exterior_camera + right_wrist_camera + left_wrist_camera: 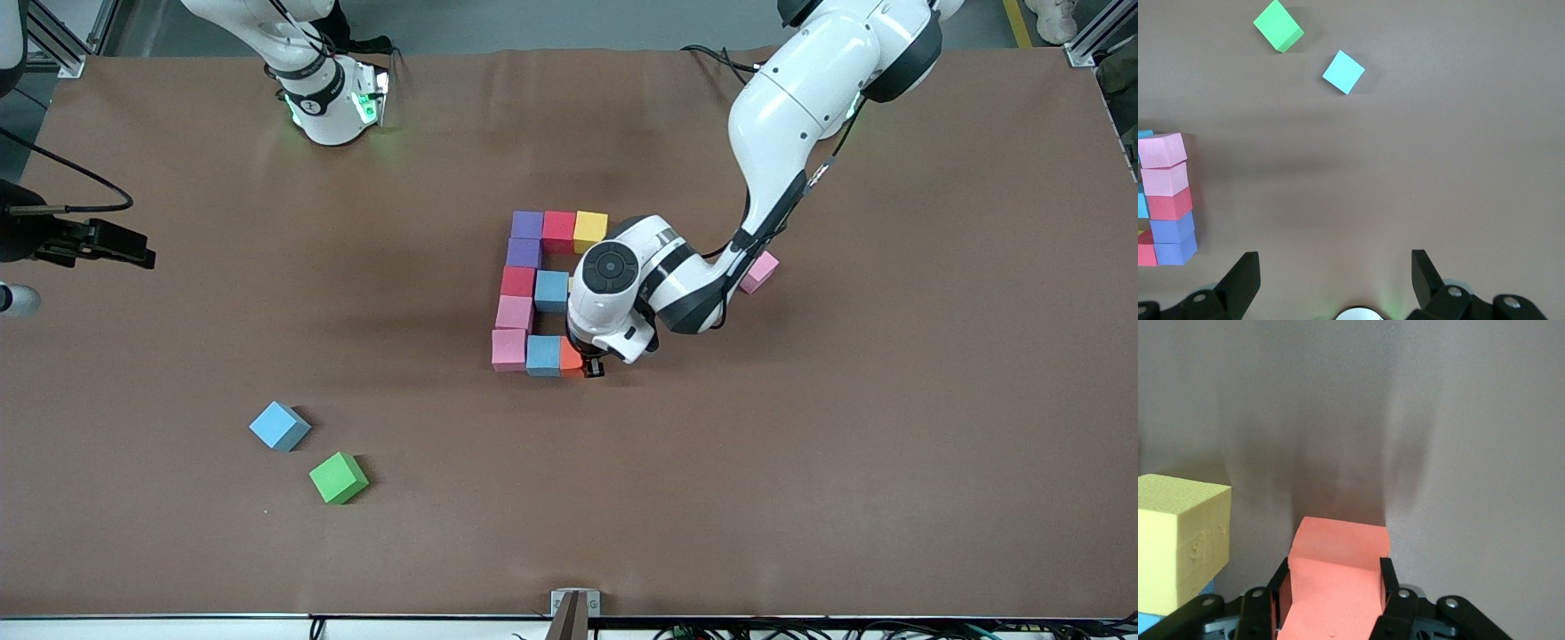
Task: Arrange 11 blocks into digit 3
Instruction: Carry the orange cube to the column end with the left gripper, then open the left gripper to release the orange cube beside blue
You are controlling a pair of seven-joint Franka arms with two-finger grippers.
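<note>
Left gripper (590,365): down at table level, at the end of the figure's bar nearest the front camera, fingers (1388,583) closed on the orange cube (1335,577).
Orange cube: touching the light blue cube (543,355) of that bar; the seam is in plain view, and it sits flush.
Nearest bar: pink cube (508,348), light blue, then orange, running toward the left arm's end of the table.
Rest of the figure: a column of pink, red and purple cubes climbs from the pink corner to a purple, red, yellow bar (559,230) farthest from the camera; a second light blue cube (551,290) starts the middle bar.
Yellow cube (1178,550): close beside the held cube, likely the middle bar's end.
Key relation: orange sits on the bar's line, so letting go looks like the remaining step.
Right gripper (1335,280): waiting aloft, jaws wide, empty.
Strays: light blue cube (279,426) and green cube (338,477) lie near the camera; a pink cube (760,270) sits by the left arm.
</note>
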